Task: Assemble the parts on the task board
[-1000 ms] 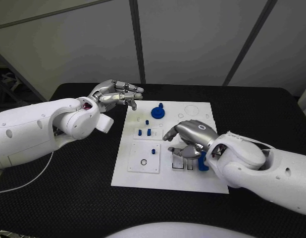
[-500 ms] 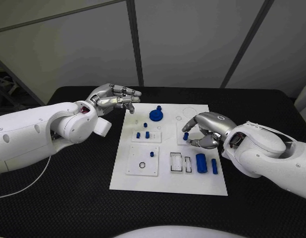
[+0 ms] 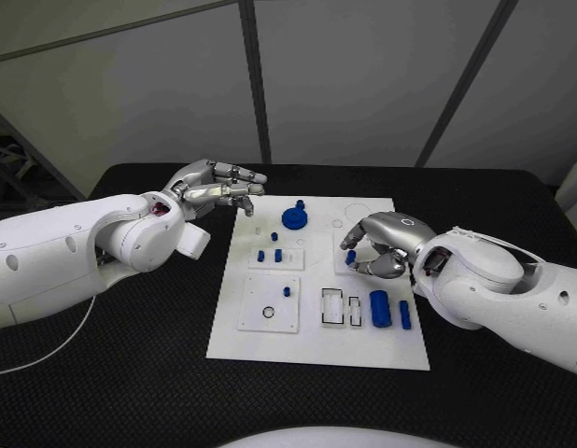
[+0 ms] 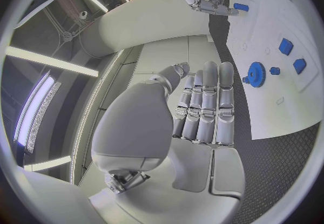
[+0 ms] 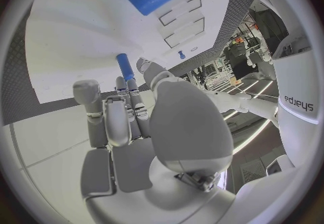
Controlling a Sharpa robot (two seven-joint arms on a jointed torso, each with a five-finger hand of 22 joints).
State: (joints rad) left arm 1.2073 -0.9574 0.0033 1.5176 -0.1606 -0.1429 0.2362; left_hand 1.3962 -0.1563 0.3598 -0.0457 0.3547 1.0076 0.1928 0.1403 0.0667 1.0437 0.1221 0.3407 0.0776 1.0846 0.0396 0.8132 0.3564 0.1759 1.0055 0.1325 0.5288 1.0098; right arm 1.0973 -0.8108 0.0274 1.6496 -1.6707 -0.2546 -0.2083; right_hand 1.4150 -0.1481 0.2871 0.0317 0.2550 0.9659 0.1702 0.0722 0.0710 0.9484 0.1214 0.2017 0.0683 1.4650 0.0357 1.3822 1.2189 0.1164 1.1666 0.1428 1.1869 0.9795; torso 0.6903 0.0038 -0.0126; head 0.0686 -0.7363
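From the head camera I see my left hand (image 3: 218, 187) raised beyond the far left corner of the task board (image 3: 318, 347), fingers loosely curled and apart with nothing in them; its wrist camera shows the fingers (image 4: 206, 105) lying side by side, extended, holding nothing. On the board's left half sit two short blue pegs (image 3: 270, 253) standing in a small raised plate, and nearer me a square white plate with a small ring (image 3: 271, 311) on it. Toward the far edge stands a blue gear with a knob (image 3: 294, 217). Right of centre, two empty rectangular slots (image 3: 341, 307) lie beside a thick blue cylinder (image 3: 379, 308) and a thinner blue pin (image 3: 404, 314). My right hand (image 3: 380, 245) hovers over the board's right half, fingers curled downward; a small blue peg (image 3: 351, 256) shows at its fingertips, and I cannot tell whether it grips it.
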